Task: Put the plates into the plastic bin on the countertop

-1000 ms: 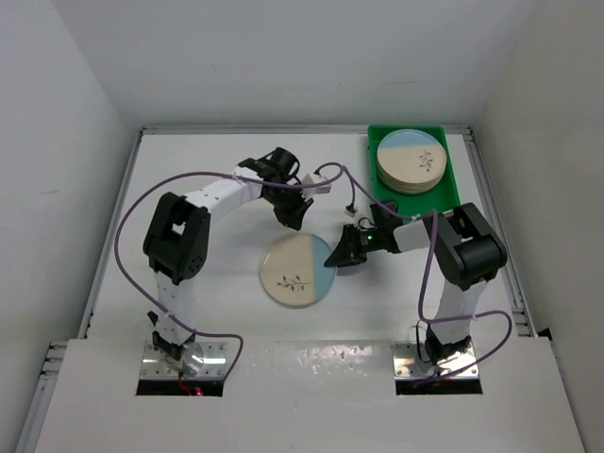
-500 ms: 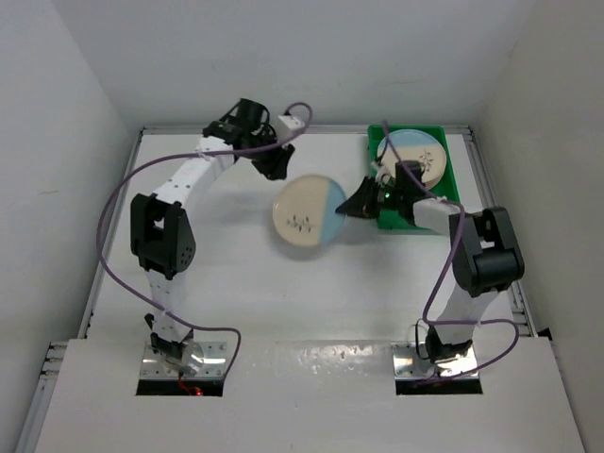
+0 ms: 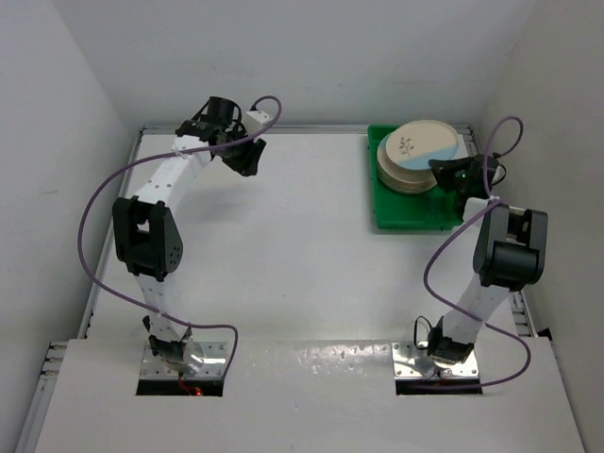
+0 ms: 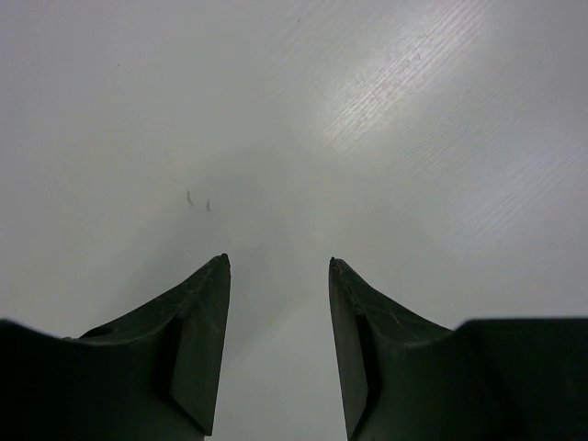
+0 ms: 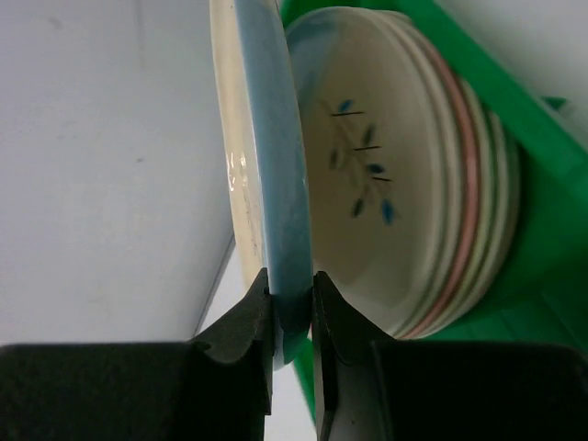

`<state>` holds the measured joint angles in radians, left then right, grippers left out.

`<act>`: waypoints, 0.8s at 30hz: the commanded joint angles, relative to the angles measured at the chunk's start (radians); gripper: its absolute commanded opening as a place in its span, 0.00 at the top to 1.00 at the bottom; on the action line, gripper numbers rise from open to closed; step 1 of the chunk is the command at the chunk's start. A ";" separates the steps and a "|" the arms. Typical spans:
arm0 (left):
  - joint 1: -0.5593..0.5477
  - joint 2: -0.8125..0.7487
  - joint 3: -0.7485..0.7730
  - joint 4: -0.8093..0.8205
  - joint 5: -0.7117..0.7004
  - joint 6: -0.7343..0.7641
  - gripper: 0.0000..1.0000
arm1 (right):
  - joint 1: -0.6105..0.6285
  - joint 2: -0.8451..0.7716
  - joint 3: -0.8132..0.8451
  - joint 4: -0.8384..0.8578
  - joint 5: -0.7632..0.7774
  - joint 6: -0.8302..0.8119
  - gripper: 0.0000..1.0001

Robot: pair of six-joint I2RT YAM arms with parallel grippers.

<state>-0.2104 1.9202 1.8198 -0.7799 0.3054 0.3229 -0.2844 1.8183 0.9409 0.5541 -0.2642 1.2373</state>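
A cream plate with a blue segment (image 3: 427, 143) hangs just above the stack of plates (image 3: 398, 176) in the green plastic bin (image 3: 415, 213). My right gripper (image 3: 444, 172) is shut on this plate's near right rim. In the right wrist view the blue rim (image 5: 276, 184) sits pinched in the right gripper (image 5: 292, 294), with the stack (image 5: 404, 193) and a bin wall (image 5: 547, 175) behind it. My left gripper (image 3: 249, 162) hovers open over the back left of the white countertop (image 3: 283, 255). Nothing lies between the tips of the left gripper (image 4: 278, 263).
The bin stands at the back right corner against the countertop's raised rim (image 3: 491, 189). White walls close in at the back and both sides. A purple cable (image 3: 94, 217) loops out from the left arm.
The right arm carried the blue-segment plate from the table's middle to above the stack in the bin. The left gripper opened and drew up and toward the back.
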 commanded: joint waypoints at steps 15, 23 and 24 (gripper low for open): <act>0.026 -0.047 -0.016 0.002 0.011 -0.015 0.50 | 0.025 0.038 0.174 -0.409 0.049 -0.189 0.56; 0.026 -0.047 -0.016 0.002 0.011 -0.015 0.50 | 0.050 0.000 0.246 -0.602 0.181 -0.392 0.50; 0.026 -0.047 -0.016 0.002 0.011 -0.015 0.50 | 0.054 -0.004 0.256 -0.611 0.193 -0.438 0.50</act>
<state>-0.1944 1.9202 1.8069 -0.7815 0.3027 0.3199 -0.2382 1.8637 1.1500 0.0322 -0.1429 0.9356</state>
